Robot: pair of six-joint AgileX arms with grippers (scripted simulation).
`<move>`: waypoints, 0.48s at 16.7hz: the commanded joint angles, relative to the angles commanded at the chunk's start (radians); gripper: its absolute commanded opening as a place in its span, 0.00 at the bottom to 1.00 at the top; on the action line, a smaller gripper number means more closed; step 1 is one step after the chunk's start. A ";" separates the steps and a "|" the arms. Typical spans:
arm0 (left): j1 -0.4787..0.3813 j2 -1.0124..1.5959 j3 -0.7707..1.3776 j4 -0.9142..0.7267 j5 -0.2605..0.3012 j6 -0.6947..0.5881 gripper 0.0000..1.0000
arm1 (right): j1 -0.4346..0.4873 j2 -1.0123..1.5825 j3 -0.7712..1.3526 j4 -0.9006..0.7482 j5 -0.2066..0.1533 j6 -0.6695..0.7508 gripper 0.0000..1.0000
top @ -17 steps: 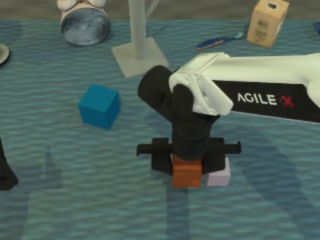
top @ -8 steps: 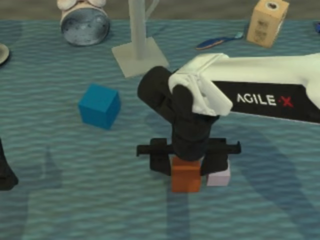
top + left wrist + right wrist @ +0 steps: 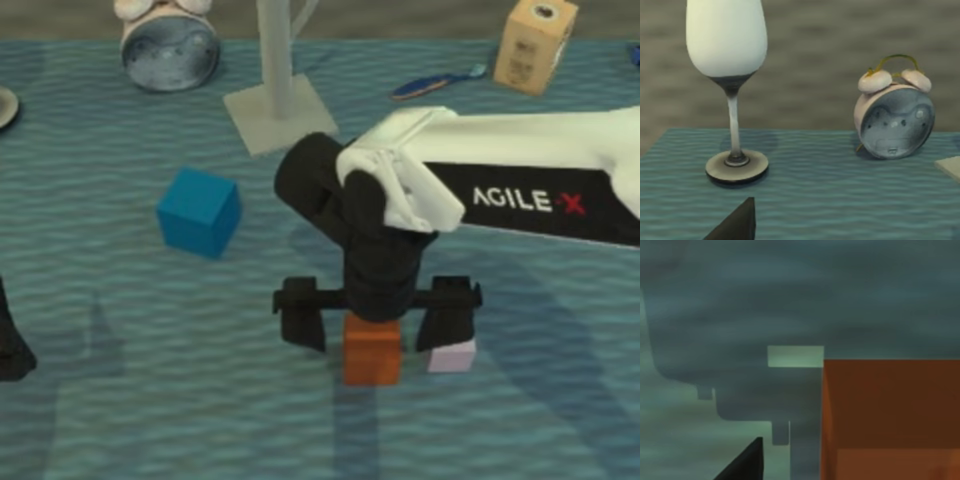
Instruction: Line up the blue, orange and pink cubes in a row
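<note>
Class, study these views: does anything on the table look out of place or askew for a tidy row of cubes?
Yes. The blue cube sits alone toward the left, turned at an angle, well away from the orange cube and pink cube, which sit side by side under the open right tool. Nothing looks spilled or damaged.

Bench with a rippled teal cover. On it: blue cube left of middle, well apart from the others; orange cube at front middle, pink cube just beside it on the right. Along the back: alarm clock standing at back left, white flat-based stand, blue toothbrush, tan carton at back right. Wine glass stands near the clock in the left wrist view.
</note>
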 joint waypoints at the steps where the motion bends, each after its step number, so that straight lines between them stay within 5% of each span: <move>1: 0.000 0.000 0.000 0.000 0.000 0.000 1.00 | 0.000 0.000 0.000 0.000 0.000 0.000 1.00; 8: 0.000 0.000 0.000 0.000 0.000 0.000 1.00 | 0.005 -0.029 0.078 -0.109 0.000 0.001 1.00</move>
